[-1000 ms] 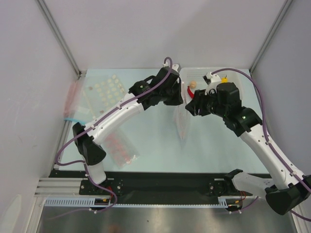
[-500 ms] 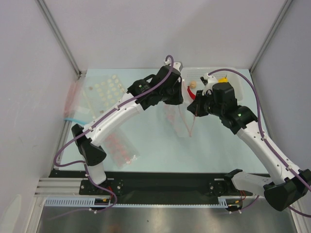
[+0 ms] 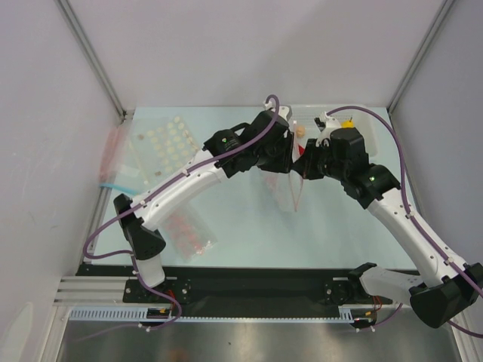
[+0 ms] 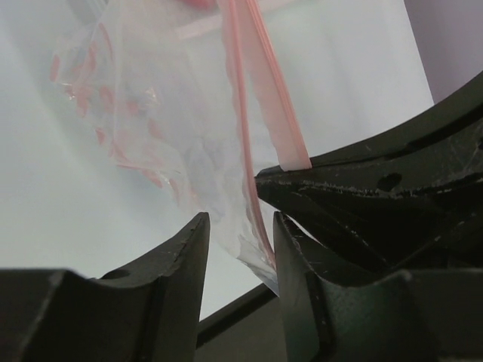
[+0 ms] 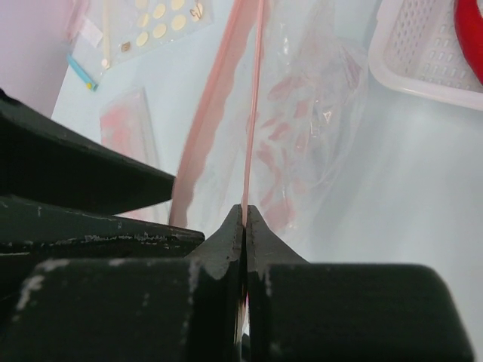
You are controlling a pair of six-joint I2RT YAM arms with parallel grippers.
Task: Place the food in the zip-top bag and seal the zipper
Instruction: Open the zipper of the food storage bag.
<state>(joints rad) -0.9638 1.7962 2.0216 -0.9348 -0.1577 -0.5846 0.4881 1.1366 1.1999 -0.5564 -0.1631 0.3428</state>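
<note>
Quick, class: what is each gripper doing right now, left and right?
Left gripper: open, zip-top bag hanging between its jaws.
Right gripper: closed on the zipper.

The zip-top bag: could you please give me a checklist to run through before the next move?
1. Right hand shut on the zipper: ok.
2. Left hand gripping the zip-top bag: not ok; it is open, with the film hanging between its jaws.
3. Bag mouth parted enough for food: cannot tell.
4. Food inside the bag: not ok; the red chili lies in the white basket.
</note>
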